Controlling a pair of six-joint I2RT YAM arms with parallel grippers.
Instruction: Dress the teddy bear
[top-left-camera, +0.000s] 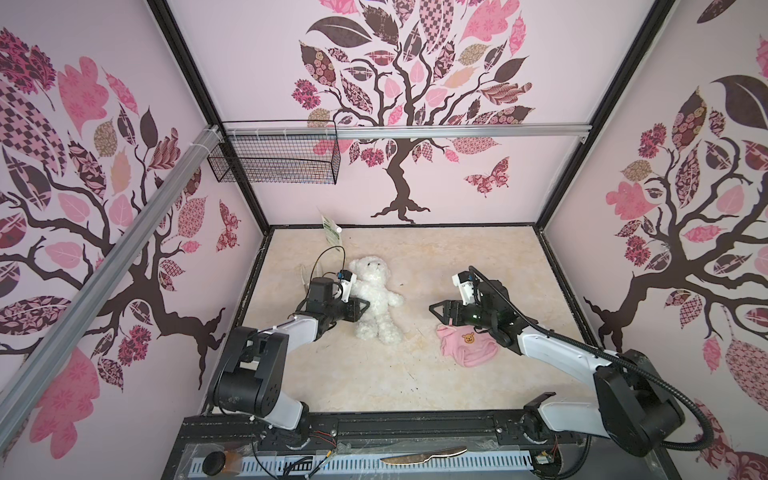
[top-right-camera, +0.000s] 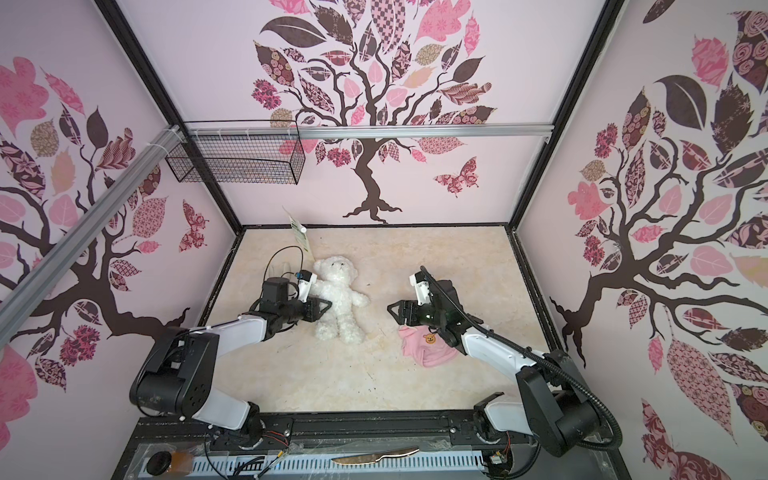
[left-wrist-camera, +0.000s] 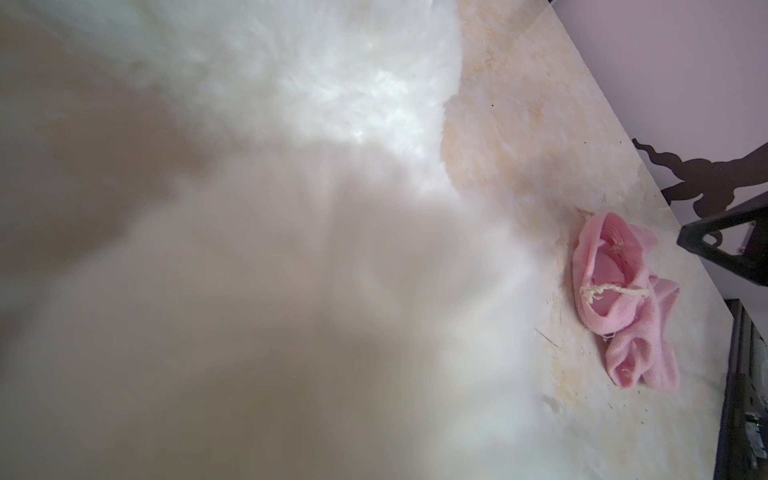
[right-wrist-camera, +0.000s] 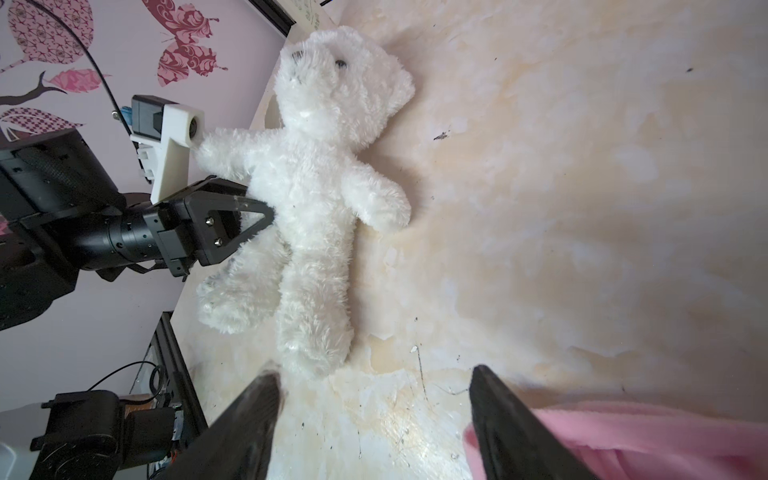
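In both top views you have the teddy bear (top-left-camera: 376, 299) (top-right-camera: 338, 299) lying on its back on the tabletop (top-left-camera: 457, 257), left of the middle, with its head toward the back wall and its legs toward the front rail. Your left arm (top-left-camera: 307, 322) reaches in from the bear's left, and the left jaws point at its flank just under the outstretched arm; from up here you cannot tell how far apart they stand or whether they have any fur. The right arm (top-left-camera: 552, 345) holds the right jaws above bare tabletop right of the middle, well apart from the bear. A crumpled pink hoodie (top-left-camera: 467, 345) (top-right-camera: 428, 347) lies just in front of them, its orange bear-face patch facing up. In your left wrist view, blurred white fur of the bear (left-wrist-camera: 311, 83) fills most of the picture, so the left jaws do not show. The hoodie (left-wrist-camera: 615, 291) sits off on the tabletop (left-wrist-camera: 519, 124) with a cream drawstring across it. In your right wrist view the bear (right-wrist-camera: 316, 174) shows whole. The tip of the left jaws touches its side below the arm, but the gap there is hidden, so their state stays unclear. The right jaws stand wide apart and hold nothing: two dark fingers (right-wrist-camera: 249, 424) with bare tabletop (right-wrist-camera: 582, 208) between them, and the hoodie (right-wrist-camera: 644, 432) just beside one finger.
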